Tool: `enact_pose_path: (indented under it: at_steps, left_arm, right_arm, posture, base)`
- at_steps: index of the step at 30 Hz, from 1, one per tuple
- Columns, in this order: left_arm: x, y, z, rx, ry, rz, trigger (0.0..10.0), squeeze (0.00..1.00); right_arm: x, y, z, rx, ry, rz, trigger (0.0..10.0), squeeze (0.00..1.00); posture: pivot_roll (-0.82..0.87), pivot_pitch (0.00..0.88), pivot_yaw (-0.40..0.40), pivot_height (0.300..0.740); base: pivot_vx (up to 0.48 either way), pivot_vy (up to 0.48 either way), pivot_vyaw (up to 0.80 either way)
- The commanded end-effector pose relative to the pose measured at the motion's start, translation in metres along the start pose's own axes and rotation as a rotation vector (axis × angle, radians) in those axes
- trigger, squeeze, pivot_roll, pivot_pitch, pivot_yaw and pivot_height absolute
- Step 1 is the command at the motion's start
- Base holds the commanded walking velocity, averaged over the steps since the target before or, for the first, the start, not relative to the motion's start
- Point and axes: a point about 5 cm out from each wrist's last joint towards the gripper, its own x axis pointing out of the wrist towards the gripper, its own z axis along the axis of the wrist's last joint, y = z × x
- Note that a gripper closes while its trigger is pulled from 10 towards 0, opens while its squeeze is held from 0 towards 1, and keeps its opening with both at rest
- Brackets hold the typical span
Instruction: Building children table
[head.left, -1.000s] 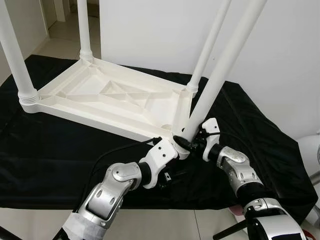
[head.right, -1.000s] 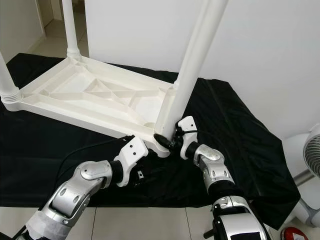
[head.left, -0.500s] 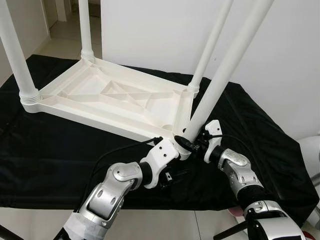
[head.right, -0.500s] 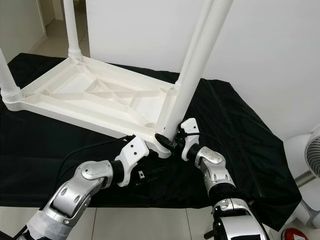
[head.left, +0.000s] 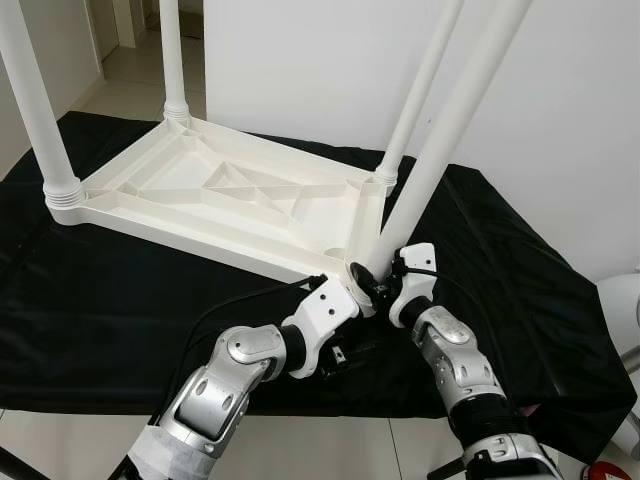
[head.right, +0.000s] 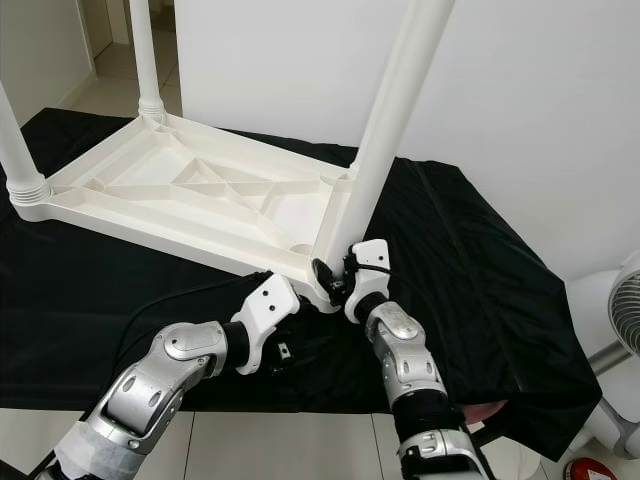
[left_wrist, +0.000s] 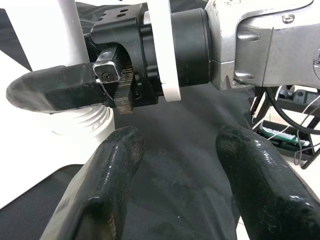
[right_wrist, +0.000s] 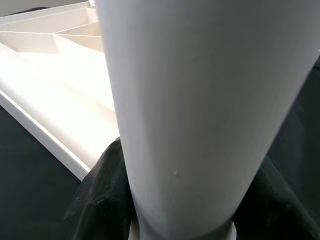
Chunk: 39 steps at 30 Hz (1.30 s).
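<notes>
Step in hand, by judgement: seating of the fourth leg, the last of the build.

Room: white wall (head.left: 300, 70) behind, pale floor beyond at far left, part of a white fan (head.right: 625, 315) at far right.

Surface: black cloth (head.left: 120, 290) spread over the work surface, wrinkled toward the right edge.

Children's table top (head.left: 220, 195), white plastic, upside down on the cloth, ribbed underside up. Three white legs (head.left: 35, 110) upright in three of the corner sockets.

Fourth leg (head.left: 450, 130) planted at the near right corner socket (head.left: 358, 272), standing about upright.

Right gripper (head.left: 375, 287) clenched around the base of the fourth leg, fingers on either side of the tube just above its threaded end.

Left gripper (left_wrist: 175, 165) released, fingers spread and empty over the cloth, just beside the same corner, facing the right gripper.

Next move, by judgement: leg kept upright over the socket, then turned or pressed home; table top likely in need of bracing at that corner by the left gripper. Risk: cross-threading if driven in while tilted.
</notes>
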Motion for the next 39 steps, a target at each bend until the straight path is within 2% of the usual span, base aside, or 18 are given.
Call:
enact_pose_path:
  at_steps: [1, 2, 3, 5, 6, 9, 17, 18, 22, 28, 29, 31, 34, 39]
  left_arm:
    - [0.003, -0.003, 0.000, -0.006, 0.002, 0.026, 10.0, 0.00]
    - [0.003, -0.003, 0.000, -0.007, 0.003, 0.025, 10.0, 0.00]
    - [0.003, -0.004, 0.000, -0.010, 0.004, 0.023, 10.0, 0.00]
    - [0.003, -0.004, 0.000, -0.010, 0.004, 0.023, 10.0, 0.00]
    - [0.003, -0.005, 0.000, -0.011, 0.004, 0.024, 10.0, 0.00]
    - [0.004, -0.005, 0.000, -0.013, 0.002, 0.027, 10.0, 0.00]
    - [0.004, -0.006, 0.000, -0.014, 0.002, 0.025, 10.0, 0.00]
    - [0.004, -0.006, 0.000, -0.013, 0.003, 0.026, 10.0, 0.00]
    - [0.004, -0.006, 0.000, -0.011, 0.002, 0.026, 10.0, 0.00]
    - [0.005, -0.006, -0.001, -0.011, 0.002, 0.025, 10.0, 0.00]
    - [0.005, -0.006, -0.001, -0.011, 0.002, 0.024, 10.0, 0.00]
    - [0.005, -0.006, -0.001, -0.011, 0.003, 0.023, 10.0, 0.00]
    - [0.005, -0.006, 0.000, -0.011, 0.003, 0.021, 10.0, 0.00]
    - [0.004, -0.005, 0.000, -0.006, 0.006, 0.018, 10.0, 0.00]
  right_arm:
    - [-0.005, -0.009, -0.009, -0.003, 0.059, -0.103, 10.0, 0.00]
    - [-0.007, -0.003, -0.010, 0.014, 0.065, -0.189, 10.0, 0.00]
    - [-0.012, 0.007, -0.012, 0.044, 0.072, -0.348, 10.0, 0.00]
    - [-0.012, 0.007, -0.012, 0.044, 0.072, -0.348, 10.0, 0.00]
    - [-0.014, 0.011, -0.012, 0.057, 0.073, -0.391, 10.0, 0.00]
    - [-0.015, 0.024, -0.010, 0.068, 0.071, -0.403, 10.0, 0.00]
    - [-0.017, 0.023, -0.006, 0.063, 0.071, -0.381, 10.0, 0.03]
    - [-0.018, 0.022, -0.004, 0.072, 0.064, -0.376, 10.0, 1.00]
    - [-0.022, 0.020, -0.001, 0.082, 0.041, -0.347, 10.0, 1.00]
    - [-0.030, 0.006, 0.001, 0.077, 0.035, -0.288, 10.0, 1.00]
    - [-0.033, -0.002, 0.001, 0.075, 0.032, -0.245, 10.0, 0.00]
    - [-0.034, -0.008, 0.001, 0.074, 0.029, -0.214, 10.0, 0.00]
    - [-0.036, -0.015, 0.005, 0.014, 0.015, -0.153, 10.0, 0.00]
    - [-0.032, -0.022, 0.014, -0.069, 0.017, 0.044, 10.0, 0.00]
  posture:
    - [0.01, 0.000, -0.154, 0.740]
    - [0.01, 0.000, -0.154, 0.740]
    - [0.02, 0.000, -0.165, 0.740]
    - [0.02, 0.000, -0.165, 0.740]
    - [0.02, 0.000, -0.165, 0.740]
    - [0.03, 0.000, -0.172, 0.740]
    - [0.03, 0.000, -0.176, 0.740]
    - [0.03, 0.000, -0.178, 0.740]
    - [0.03, 0.000, -0.179, 0.740]
    - [0.03, 0.000, -0.179, 0.740]
    - [0.02, 0.000, -0.175, 0.740]
    - [0.02, 0.000, -0.175, 0.740]
    - [0.03, 0.000, -0.173, 0.740]
    - [0.02, 0.000, -0.168, 0.740]
  base:
    - [0.000, 0.000, 0.00]
    - [0.000, 0.000, 0.00]
    - [0.000, 0.000, 0.00]
    - [0.000, 0.000, 0.00]
    - [0.000, 0.000, 0.00]
    - [0.000, 0.000, 0.00]
    - [0.000, 0.000, 0.00]
    - [0.000, 0.000, 0.00]
    - [0.000, 0.000, 0.00]
    - [0.000, 0.000, 0.00]
    - [0.000, 0.000, 0.00]
    - [0.000, 0.000, 0.00]
    - [0.000, 0.000, 0.00]
    - [0.000, 0.000, 0.00]
